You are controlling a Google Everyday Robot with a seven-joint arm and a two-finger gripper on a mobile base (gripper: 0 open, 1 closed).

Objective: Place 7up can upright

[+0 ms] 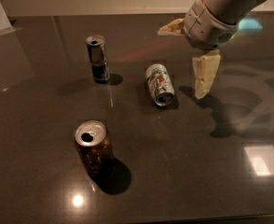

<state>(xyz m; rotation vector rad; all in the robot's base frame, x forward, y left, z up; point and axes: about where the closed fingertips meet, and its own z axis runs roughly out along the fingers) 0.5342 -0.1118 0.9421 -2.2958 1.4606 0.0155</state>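
The 7up can point(159, 83), silver-white with green and red markings, lies on its side in the middle of the dark table point(39, 111), its open top facing the front. My gripper point(180, 63) hangs just right of the can and slightly above it, not touching it. It is open wide and empty: one cream finger point(171, 28) points left behind the can, the other finger point(205, 74) points down to the can's right.
A slim dark-blue-and-silver can point(97, 58) stands upright at the back left of the 7up can. A brown-reddish can point(93, 147) stands upright at the front left. Bright light reflections lie on the table at the right point(263, 159).
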